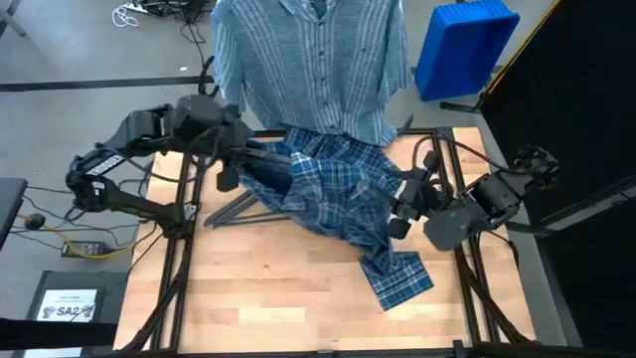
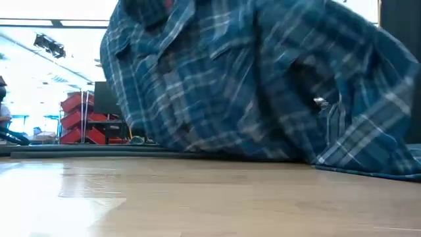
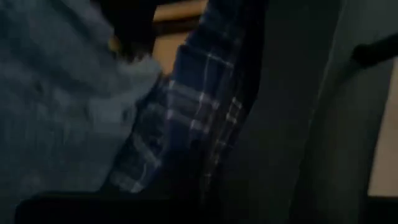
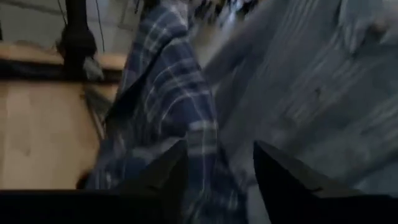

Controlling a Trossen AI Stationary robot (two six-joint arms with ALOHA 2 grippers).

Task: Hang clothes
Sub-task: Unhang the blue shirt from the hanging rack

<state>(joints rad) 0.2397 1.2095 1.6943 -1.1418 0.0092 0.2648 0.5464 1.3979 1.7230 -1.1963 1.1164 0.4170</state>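
The plaid shirt (image 1: 343,194) is blocking your table's (image 1: 268,298) middle; the near edge is giving you room.

A blue bin (image 1: 463,45) stood beyond the table's (image 1: 268,298) far right corner; red crates (image 2: 82,118) sat far left.

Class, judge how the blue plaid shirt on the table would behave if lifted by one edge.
The plaid shirt probably flops and drapes, since it lies crumpled in folds. It likely trails across the table, as one end sprawls forward.
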